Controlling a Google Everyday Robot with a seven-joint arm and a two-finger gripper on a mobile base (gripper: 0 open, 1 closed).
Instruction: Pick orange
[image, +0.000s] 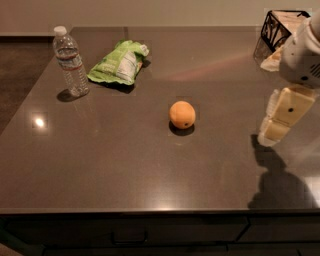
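The orange, a small round fruit with a dark spot, sits near the middle of the dark countertop. My gripper hangs above the right side of the counter, to the right of the orange and well apart from it, casting a shadow on the surface below. It holds nothing that I can see.
A clear water bottle stands upright at the far left. A green snack bag lies beside it. A black wire basket with light contents stands at the far right corner. The counter's front edge runs along the bottom.
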